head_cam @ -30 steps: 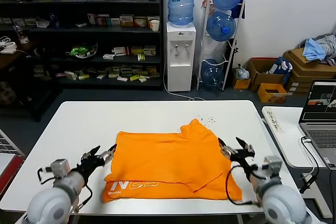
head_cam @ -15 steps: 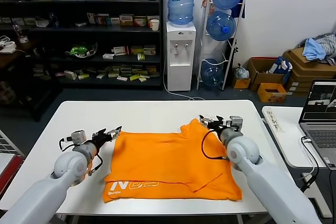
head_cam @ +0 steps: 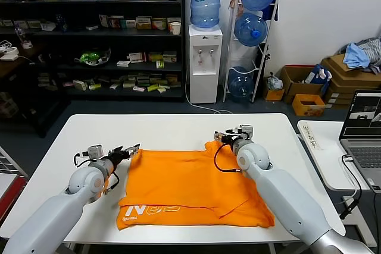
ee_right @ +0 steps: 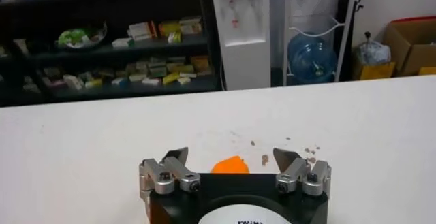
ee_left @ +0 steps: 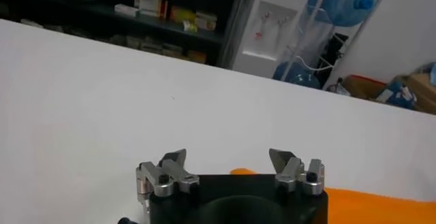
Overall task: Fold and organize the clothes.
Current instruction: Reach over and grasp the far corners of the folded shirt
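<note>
Swung out and down from the near table edge since the earlier frames: both arms now reach forward to the far corners of the shirt.

Head view: orange T-shirt point(head_cam: 193, 185) spread flat mid-table point(head_cam: 161, 132), long axis running 9 to 3 o'clock, pale lettering at the near left hem. Left gripper point(head_cam: 126, 151) at the far left corner, fingers spread, cloth lying toward 3 o'clock from the tips. Right gripper point(head_cam: 225, 138) at the far right peak of the cloth, fingers spread, fabric lying toward 7 o'clock from it. Neither arm clearly nearer; each set beside its own corner, nothing pinched yet.

Left wrist view: left gripper point(ee_left: 230, 167) with jaws wide, bare white table between the tips, a sliver of orange T-shirt point(ee_left: 381, 205) just under and behind the fingers.

Right wrist view: right gripper point(ee_right: 235, 169) likewise wide, a small orange tip of the T-shirt point(ee_right: 228, 165) sitting between the fingers, close to the palm.

Judging from this, next move likely a drop and pinch on both far corners, then a pull toward 6 o'clock.
</note>
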{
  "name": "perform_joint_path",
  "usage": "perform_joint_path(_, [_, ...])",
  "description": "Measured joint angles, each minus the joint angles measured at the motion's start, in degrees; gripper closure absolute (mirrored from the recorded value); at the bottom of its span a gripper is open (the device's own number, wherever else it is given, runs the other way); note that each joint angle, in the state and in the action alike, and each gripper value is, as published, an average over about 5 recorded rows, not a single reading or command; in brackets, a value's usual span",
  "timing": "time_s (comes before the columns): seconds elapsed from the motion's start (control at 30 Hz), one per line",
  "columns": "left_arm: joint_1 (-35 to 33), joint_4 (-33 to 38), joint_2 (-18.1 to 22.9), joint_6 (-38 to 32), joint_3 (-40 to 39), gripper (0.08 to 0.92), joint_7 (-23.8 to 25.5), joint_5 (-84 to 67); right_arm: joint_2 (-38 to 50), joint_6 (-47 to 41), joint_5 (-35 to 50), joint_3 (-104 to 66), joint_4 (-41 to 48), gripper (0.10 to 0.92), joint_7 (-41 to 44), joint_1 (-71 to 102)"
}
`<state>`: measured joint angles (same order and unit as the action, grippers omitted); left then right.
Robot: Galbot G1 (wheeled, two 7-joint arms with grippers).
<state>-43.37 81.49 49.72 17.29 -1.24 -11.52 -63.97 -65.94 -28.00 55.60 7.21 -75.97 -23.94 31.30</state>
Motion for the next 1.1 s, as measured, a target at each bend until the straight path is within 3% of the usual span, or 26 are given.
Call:
perform_joint_path(0.57, [0.5,-0.5,0.9,0.0,-2.0,0.205,0.5,0.9,-1.8,-1.4,-0.2,1.1,4.0,0.231,0.5,-1.4])
perform_joint_path(0.73, [0.7,-0.5,1.0,-0.1,-2.5,0.34,0.5,1.1,-1.9,-2.0,0.3,1.3,4.7,0.333,0.6,-1.4])
perform_joint_path(1.1, [0.3,-0.9,1.0,-0.1,-2.8,0.652,0.6,1.7,-1.4,-2.0,0.7,1.8,4.2,0.652,0.8,-1.3])
